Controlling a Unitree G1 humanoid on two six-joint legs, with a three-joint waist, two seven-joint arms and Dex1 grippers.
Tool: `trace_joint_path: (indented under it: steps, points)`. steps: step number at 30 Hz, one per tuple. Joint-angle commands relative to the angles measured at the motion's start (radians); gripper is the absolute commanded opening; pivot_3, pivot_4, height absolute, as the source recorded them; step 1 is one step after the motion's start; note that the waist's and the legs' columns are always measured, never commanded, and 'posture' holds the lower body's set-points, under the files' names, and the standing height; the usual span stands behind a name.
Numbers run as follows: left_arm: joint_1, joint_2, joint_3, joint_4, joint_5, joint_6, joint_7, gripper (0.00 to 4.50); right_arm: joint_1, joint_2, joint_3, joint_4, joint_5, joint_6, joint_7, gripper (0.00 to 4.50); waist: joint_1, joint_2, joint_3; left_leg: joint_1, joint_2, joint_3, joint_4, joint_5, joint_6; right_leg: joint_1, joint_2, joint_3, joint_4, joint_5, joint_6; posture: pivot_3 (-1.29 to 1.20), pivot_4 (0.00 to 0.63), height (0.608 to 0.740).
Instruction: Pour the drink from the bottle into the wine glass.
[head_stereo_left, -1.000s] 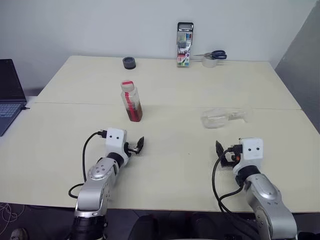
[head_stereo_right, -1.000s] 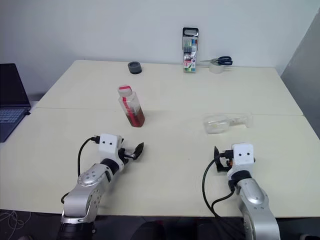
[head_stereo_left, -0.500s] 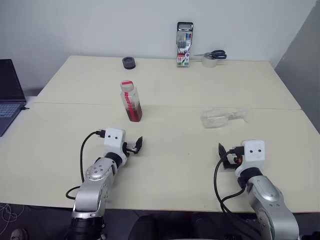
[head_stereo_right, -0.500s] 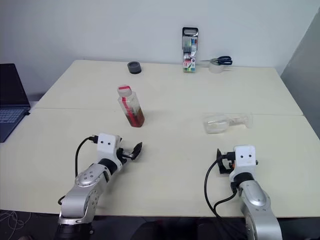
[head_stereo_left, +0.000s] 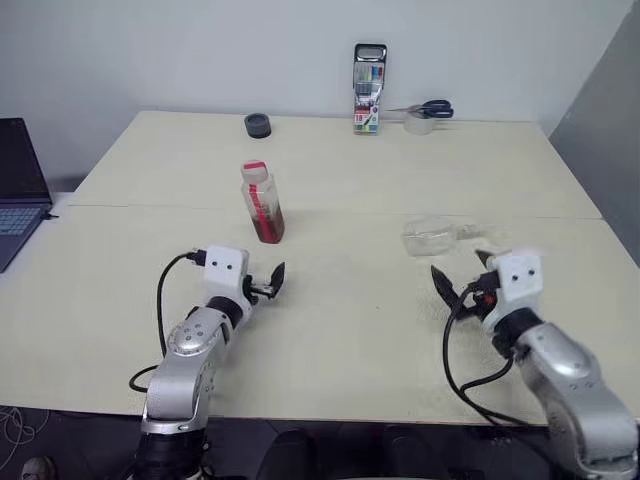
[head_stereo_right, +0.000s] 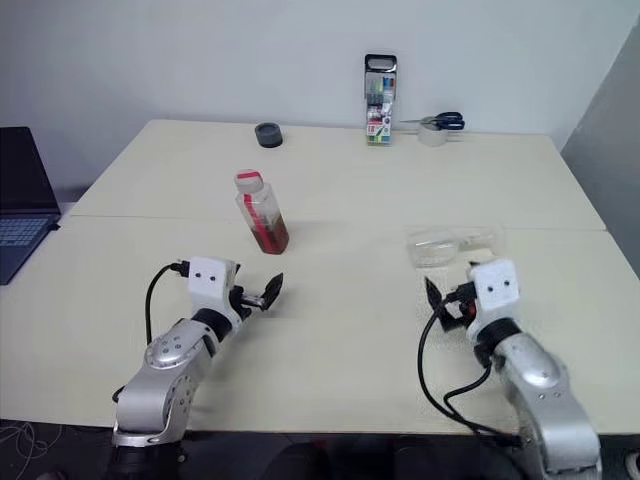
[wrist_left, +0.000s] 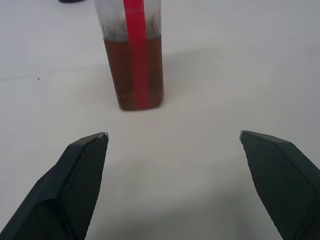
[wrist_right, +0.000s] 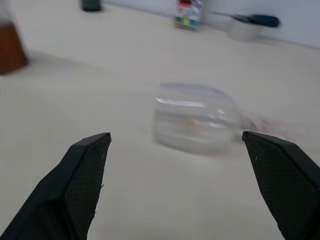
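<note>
Nearest to us, our left gripper (head_stereo_left: 272, 283) hangs just above the table (head_stereo_left: 340, 330) with its jaws wide apart and nothing between them, aimed at the bottle (head_stereo_left: 262, 202) a little way ahead. Our right gripper (head_stereo_left: 462, 281) is likewise empty, jaws spread, pointing toward the wine glass (head_stereo_left: 437, 236).

The bottle stands upright near the middle of the table, cap (head_stereo_left: 255, 169) on, with the drink (wrist_left: 132, 70) filling roughly its lower half. We judge it light and fairly stiff through the squarish body, though thin plastic may give under a hard squeeze. The flat sides should seat well between our jaws; we would take it across the body, around or just above the liquid level, leaving the neck free. The cap appears closed, so it must come off before any pouring.

The wine glass lies on its side on the table, well to the right of the bottle, bowl toward the bottle and stem (head_stereo_left: 476, 231) pointing away. It looks thin, smooth and breakable, and being round it may roll at a touch. We would close gently across the bowl near where it meets the stem, then stand it up.

Farther back, by the wall, sit a dark round object (head_stereo_left: 258, 125), a marker case (head_stereo_left: 369, 88), scissors (head_stereo_left: 432, 108) and a tape roll (head_stereo_left: 418, 123), well clear of our work. A laptop (head_stereo_left: 18, 190) rests beyond the table's left edge.
</note>
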Motion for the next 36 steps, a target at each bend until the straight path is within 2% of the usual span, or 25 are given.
trace_joint_path:
  steps: [1,5,8,22,36]
  points:
    - [-0.026,0.005,0.019,-0.047,-0.012,0.008,0.012,4.49,-0.091,-0.057,-0.067,-0.044,0.224,0.089,0.133,4.50,0.000,0.000,0.001,0.000,0.000,0.000,0.000,0.000,0.000,0.000,0.000,0.000,0.000,0.000,0.000,0.00,0.150,0.740]
    - [-0.056,0.000,0.019,-0.009,-0.005,0.001,0.018,4.49,-0.242,-0.084,-0.114,-0.005,0.442,0.187,0.155,4.50,0.000,-0.001,0.002,-0.001,0.000,-0.001,0.000,0.000,0.001,0.001,0.000,-0.001,-0.001,0.000,0.000,0.00,0.150,0.740]
    - [-0.070,-0.006,0.017,0.003,-0.003,-0.002,0.021,4.49,-0.331,-0.088,-0.116,0.021,0.513,0.230,0.113,4.50,0.001,-0.001,0.002,-0.001,0.000,-0.001,0.000,0.000,0.001,0.001,0.000,-0.001,-0.001,0.000,-0.001,0.00,0.150,0.740]
    - [-0.242,0.002,0.054,0.043,-0.045,0.048,0.036,4.49,-0.314,-0.063,-0.016,0.065,0.438,0.135,0.011,4.50,0.006,-0.002,0.002,-0.005,0.000,-0.003,0.000,0.000,0.001,0.000,-0.001,-0.003,-0.006,0.001,-0.001,0.00,0.150,0.740]
    - [-0.356,0.015,0.062,0.165,-0.047,0.027,0.035,4.49,-0.298,-0.076,-0.011,0.057,0.434,0.107,-0.023,4.50,0.006,-0.002,0.002,-0.005,0.000,-0.003,0.000,0.001,-0.002,0.000,-0.001,-0.003,-0.006,0.001,-0.001,0.00,0.150,0.740]
